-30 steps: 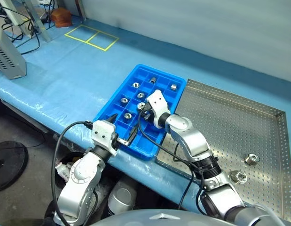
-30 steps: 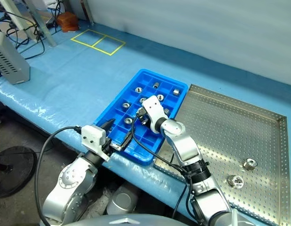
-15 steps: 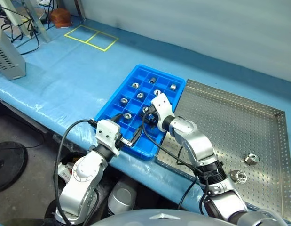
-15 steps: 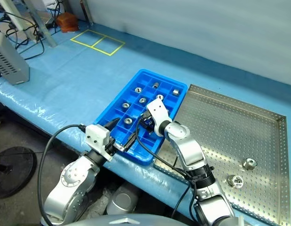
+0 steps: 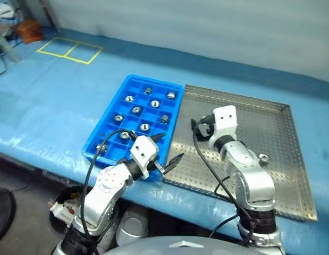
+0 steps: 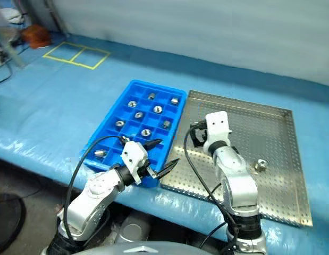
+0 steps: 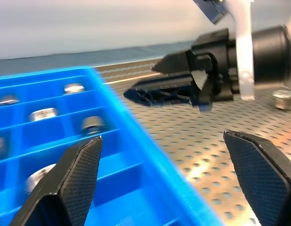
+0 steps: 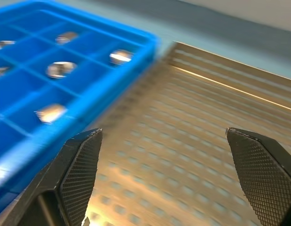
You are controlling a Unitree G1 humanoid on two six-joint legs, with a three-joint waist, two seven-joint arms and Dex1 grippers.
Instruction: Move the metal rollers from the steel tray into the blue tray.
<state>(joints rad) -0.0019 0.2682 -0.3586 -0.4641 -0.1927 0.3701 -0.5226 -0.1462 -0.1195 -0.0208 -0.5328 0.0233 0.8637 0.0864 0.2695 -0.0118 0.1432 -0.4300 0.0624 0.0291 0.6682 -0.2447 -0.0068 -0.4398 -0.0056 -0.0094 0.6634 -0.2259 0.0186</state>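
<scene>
From the head, the blue tray (image 5: 133, 118) holding rollers (image 5: 145, 127) lies edge to edge with the steel tray (image 5: 270, 139), mostly bare save one roller (image 5: 263, 158) beside the right arm. Left gripper (image 5: 165, 152) hangs spread past the blue tray's near corner. Right gripper (image 7: 157, 81), seen from the left wrist, is spread above perforations. Right wrist: blurred, both trays.

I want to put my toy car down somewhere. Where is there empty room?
The steel tray is mostly bare, with one metal roller toward its right side. The blue cloth left of the blue tray is bare too. The blue tray itself is crowded with rollers.
</scene>
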